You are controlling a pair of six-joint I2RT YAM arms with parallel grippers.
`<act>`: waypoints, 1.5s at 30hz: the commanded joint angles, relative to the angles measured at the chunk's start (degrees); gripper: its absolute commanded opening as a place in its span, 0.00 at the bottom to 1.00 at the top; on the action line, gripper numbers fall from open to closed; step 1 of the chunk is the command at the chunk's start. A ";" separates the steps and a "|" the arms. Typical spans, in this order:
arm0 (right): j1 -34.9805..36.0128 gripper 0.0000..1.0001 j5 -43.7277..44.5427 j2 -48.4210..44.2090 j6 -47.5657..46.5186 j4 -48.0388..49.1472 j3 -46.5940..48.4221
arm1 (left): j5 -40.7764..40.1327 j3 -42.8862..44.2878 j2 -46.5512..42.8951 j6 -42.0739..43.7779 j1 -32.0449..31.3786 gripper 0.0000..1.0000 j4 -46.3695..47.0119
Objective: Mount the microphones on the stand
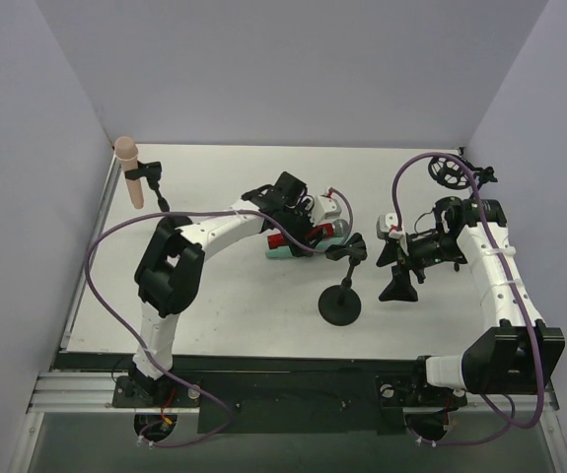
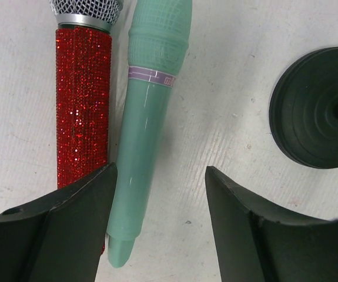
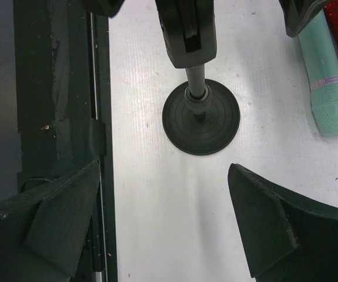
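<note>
On the white table [image 1: 214, 296], about centre, the red glitter microphone [image 2: 83, 106] and the mint green microphone [image 2: 151, 117] lie flat side by side, very close, with their heads pointing the same way. The red one has a silver mesh head. The left gripper [image 2: 160, 220] hangs low over their tail ends with fingers spread wide and nothing pinched. The mint handle sits in the gap between them. In the left wrist view one finger [image 2: 57, 229] overlaps the end of the red handle, but contact cannot be judged. The round-base stand [image 3: 201, 117] is upright just beside the two microphones, on their near-right side, with its clip [image 3: 186, 29] on top of the post. The right gripper [image 3: 163, 229] faces that stand's base from the right, apart from it, with fingers spread and gripping nothing. A black rail [image 3: 57, 88] at the table edge runs down the left of the right wrist view. The pink microphone [image 1: 128, 169] stands upright, head up, held in the clip of a second stand [image 1: 155, 187] at the table's far left corner, well apart from the other two.
</note>
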 commanded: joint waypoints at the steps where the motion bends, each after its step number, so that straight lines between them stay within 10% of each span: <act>1: -0.30 0.85 -2.59 0.02 -1.61 -15.35 0.91 | 2.22 3.73 1.07 2.20 -0.53 0.72 -1.18; 45: -0.39 0.85 -2.41 0.37 -0.82 -15.35 1.17 | -20.63 -3.90 3.36 0.54 -10.81 0.58 2.59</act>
